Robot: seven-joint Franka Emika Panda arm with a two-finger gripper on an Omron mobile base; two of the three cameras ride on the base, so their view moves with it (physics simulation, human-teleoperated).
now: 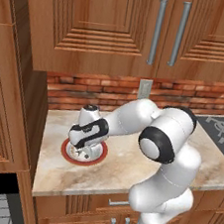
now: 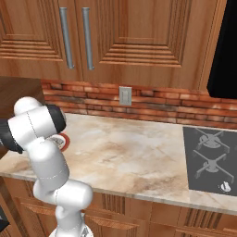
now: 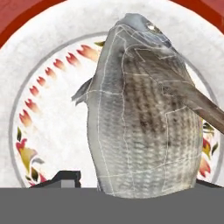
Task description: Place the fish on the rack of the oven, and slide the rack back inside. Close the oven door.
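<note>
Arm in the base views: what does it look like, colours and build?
The arm is glossy white, built of rounded tubular links with bulbous housings. Joints show as black bands and a black ring around a white round cap at the elbow. The hand near the pincer is white with a black section and a small dark marking. No cables or sleeves visible. Pincer tips are small and dark.

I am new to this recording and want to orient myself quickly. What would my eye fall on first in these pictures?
First, the grey-silver fish, between the gripper fingers above a red-rimmed white plate with a flame-like pattern in the hand view. Next, the white arm bent low over that plate at the left end of the marble counter, its end effector right above the dish. Behind runs a red brick wall under wooden cabinets.
</note>
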